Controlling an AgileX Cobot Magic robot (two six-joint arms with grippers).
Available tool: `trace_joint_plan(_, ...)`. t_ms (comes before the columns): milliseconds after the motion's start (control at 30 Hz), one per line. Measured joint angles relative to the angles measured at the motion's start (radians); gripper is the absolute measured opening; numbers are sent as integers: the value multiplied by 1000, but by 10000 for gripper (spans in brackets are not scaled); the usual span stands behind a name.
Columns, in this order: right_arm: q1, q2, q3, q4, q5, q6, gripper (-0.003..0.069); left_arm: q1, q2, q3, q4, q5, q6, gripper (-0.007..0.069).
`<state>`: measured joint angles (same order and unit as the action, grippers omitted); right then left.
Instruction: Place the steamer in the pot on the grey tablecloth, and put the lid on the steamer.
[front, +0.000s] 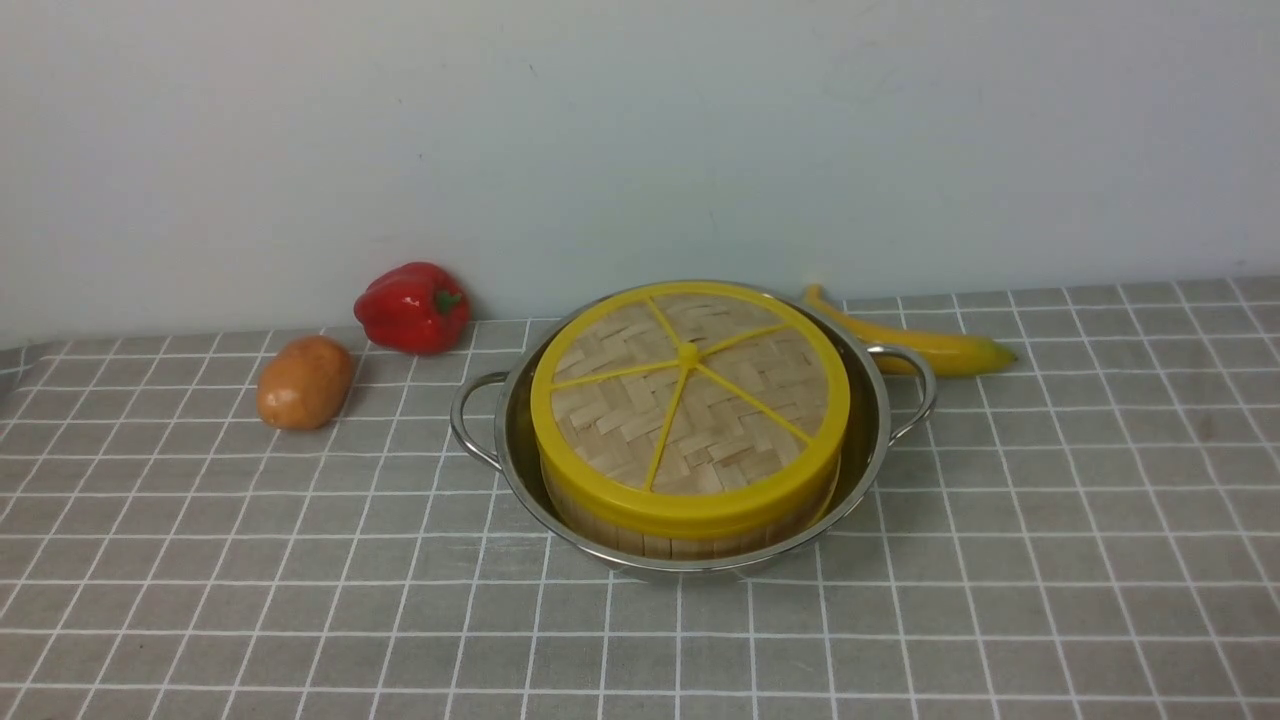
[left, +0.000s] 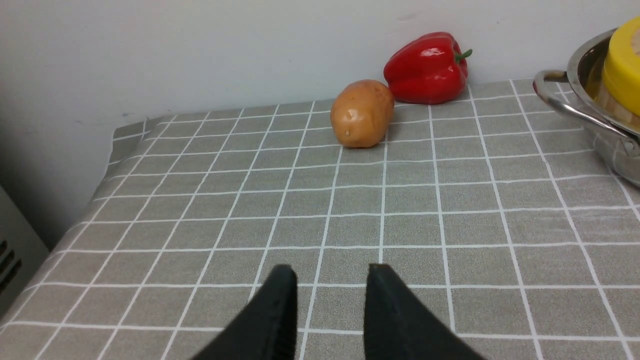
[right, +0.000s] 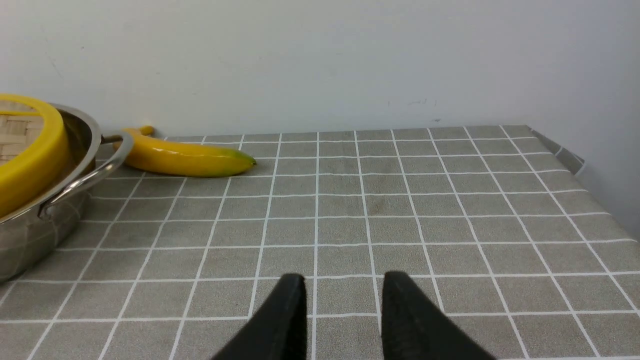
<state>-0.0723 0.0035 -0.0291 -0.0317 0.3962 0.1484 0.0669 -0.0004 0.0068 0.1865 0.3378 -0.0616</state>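
1. The grey tablecloth with thin white grid lines covers the table.
2. The wide shiny stainless-steel pot stands on its middle.
3. The pale bamboo steamer sits inside the pot.
4. The flat woven yellow-rimmed lid caps the steamer.
5. The left gripper and right gripper hover low over bare cloth, jaws parted, empty.

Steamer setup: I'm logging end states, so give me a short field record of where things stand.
pot: pot on the grey tablecloth
steamer: steamer inside pot
lid: lid on steamer
left gripper: left gripper open, empty
right gripper: right gripper open, empty
bystanders: potato, red pepper, banana
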Motion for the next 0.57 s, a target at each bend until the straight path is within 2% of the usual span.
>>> trace_joint_plan(567,0,0,0,0,0,0,242,0,0,0,0,0,0,222)
